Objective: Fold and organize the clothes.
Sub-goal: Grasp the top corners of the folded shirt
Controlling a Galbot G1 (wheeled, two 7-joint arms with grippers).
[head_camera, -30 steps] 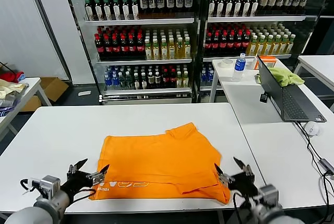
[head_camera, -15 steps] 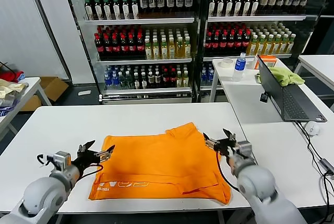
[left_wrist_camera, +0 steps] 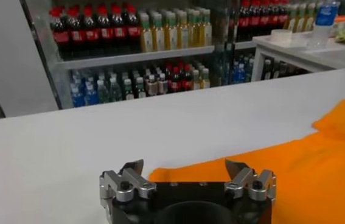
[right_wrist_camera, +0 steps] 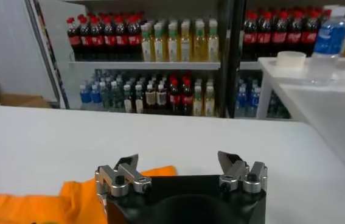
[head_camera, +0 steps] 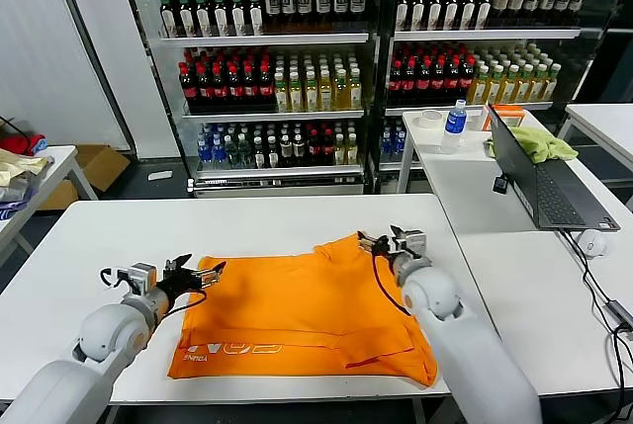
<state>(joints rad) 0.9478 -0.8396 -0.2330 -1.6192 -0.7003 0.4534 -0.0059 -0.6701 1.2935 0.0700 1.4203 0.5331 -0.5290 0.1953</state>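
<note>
Both open claws hover at the orange T-shirt's [head_camera: 302, 310] far corners.

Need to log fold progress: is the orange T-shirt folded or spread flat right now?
Partly folded. The orange T-shirt lies on the white table as a compact block, with overlapping layers and a doubled edge along its near side, lettering near the hem.

White desk [head_camera: 99, 236] is carrying one orange T-shirt [head_camera: 297, 310], lying flat near the front edge with white lettering by the hem. Adjoining desk [head_camera: 465, 192] to the right is carrying an open laptop [head_camera: 544, 187], a mouse [head_camera: 591, 242], a water bottle [head_camera: 454, 126] and a yellow-green cloth [head_camera: 539, 143].
</note>
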